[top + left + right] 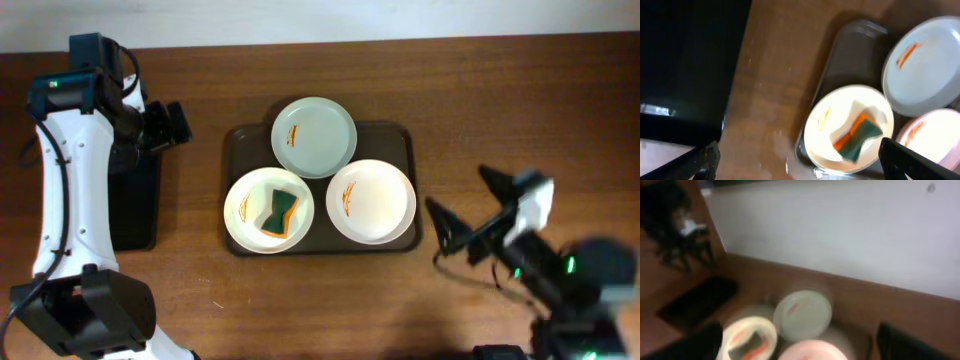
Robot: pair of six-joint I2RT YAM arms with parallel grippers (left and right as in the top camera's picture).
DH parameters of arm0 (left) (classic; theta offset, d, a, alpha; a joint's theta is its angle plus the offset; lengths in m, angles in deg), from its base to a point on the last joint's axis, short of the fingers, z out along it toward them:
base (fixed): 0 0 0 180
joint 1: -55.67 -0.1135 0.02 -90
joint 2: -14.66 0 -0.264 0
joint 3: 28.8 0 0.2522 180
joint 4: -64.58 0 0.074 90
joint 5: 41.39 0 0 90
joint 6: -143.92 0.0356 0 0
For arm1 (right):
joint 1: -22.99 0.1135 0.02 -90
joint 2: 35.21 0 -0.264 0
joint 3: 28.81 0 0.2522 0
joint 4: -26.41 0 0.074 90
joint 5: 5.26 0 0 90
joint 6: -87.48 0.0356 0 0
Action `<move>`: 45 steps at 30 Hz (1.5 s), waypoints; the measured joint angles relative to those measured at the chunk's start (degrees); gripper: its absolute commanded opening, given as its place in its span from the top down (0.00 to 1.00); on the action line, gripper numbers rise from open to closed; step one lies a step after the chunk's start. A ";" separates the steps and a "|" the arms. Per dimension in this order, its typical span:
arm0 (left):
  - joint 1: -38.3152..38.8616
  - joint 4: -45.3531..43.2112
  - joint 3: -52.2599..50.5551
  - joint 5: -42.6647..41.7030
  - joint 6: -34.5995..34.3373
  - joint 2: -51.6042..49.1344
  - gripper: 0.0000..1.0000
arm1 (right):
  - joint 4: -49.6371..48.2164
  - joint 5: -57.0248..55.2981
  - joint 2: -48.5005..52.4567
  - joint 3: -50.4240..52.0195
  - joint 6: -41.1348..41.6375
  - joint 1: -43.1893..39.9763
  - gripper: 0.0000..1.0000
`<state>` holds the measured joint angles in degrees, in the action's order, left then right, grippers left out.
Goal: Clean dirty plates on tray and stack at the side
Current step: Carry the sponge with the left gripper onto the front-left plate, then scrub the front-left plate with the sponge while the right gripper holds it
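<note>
Tabletop (500, 100) carries the tray (245, 145) at its middle, all three plates (313, 137) lying on it with orange sauce streaks, and a sponge (279, 211) resting in the front-left one. Wiping looks not yet begun: the left gripper (168, 125) hangs left of the tray, the right gripper (455, 187) right of it, both jaws spread and empty. Next, I judge, one must close squarely on the sponge.

Robot lab: wooden table (520, 90), white wall (840, 230)
</note>
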<state>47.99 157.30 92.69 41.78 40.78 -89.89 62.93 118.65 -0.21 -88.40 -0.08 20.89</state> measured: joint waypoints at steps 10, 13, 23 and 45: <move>0.00 1.40 -0.02 0.04 0.00 -0.02 0.00 | 33.57 -20.57 60.54 -45.77 10.03 30.58 0.21; 0.00 1.49 -0.02 0.02 0.00 -0.02 0.00 | 29.31 -28.65 69.51 -46.23 13.22 38.05 0.62; 0.00 2.05 -0.02 0.04 0.00 -0.02 0.00 | 28.65 -21.77 86.16 -46.14 27.80 38.21 0.69; 3.06 -0.33 -4.57 0.02 1.55 -0.02 0.07 | 26.23 -27.45 87.32 -43.12 32.83 41.31 0.96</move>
<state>51.05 156.97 88.12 41.80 42.33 -89.91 89.16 91.20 87.11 -131.52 32.75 62.19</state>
